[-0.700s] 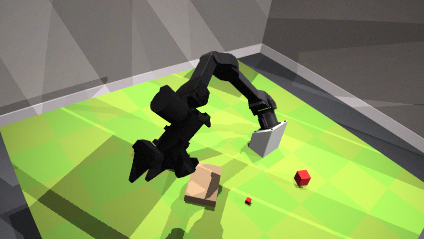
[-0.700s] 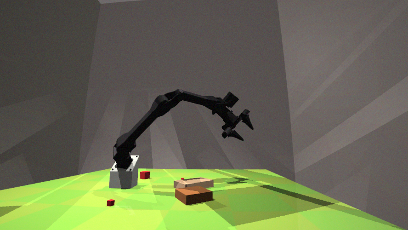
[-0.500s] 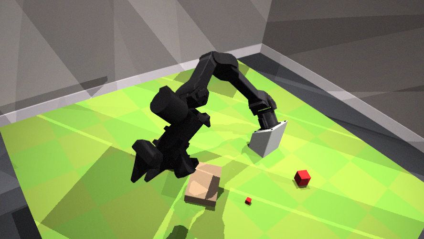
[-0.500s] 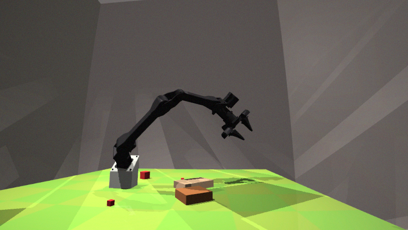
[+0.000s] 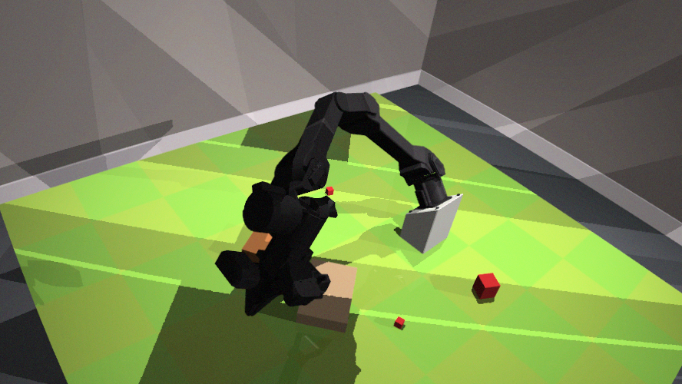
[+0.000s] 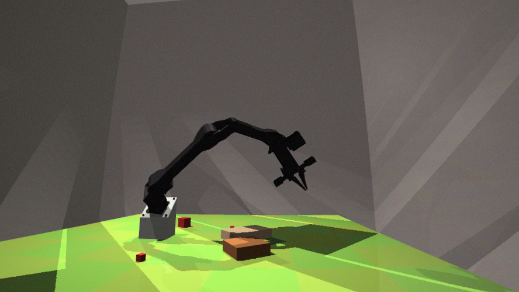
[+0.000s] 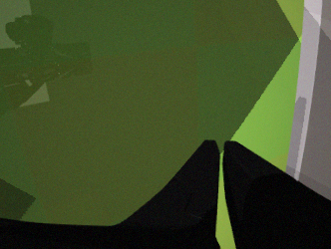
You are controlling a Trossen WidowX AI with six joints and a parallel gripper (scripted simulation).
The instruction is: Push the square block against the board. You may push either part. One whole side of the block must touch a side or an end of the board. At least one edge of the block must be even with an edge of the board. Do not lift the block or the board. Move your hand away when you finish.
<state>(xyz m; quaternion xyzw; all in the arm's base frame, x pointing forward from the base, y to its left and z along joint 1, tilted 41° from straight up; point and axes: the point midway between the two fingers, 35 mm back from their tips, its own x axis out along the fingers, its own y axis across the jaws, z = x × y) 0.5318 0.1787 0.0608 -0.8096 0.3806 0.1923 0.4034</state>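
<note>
The orange square block (image 6: 246, 247) lies on the green floor, close in front of the tan board (image 6: 246, 232); I cannot tell whether they touch. In the top view the block (image 5: 256, 245) is mostly hidden behind my arm, and the board (image 5: 331, 296) shows partly beneath it. My gripper (image 6: 303, 186) hangs high above the floor, to the right of both parts, with its fingers pointing down. It is shut and holds nothing. In the wrist view the closed fingertips (image 7: 220, 145) hang over shaded green floor, and neither part shows there.
The arm's grey base (image 6: 158, 221) stands left of the parts. A larger red cube (image 5: 485, 285) and two small red cubes (image 5: 399, 322) (image 5: 329, 190) lie on the floor. A pale kerb and grey walls bound the floor.
</note>
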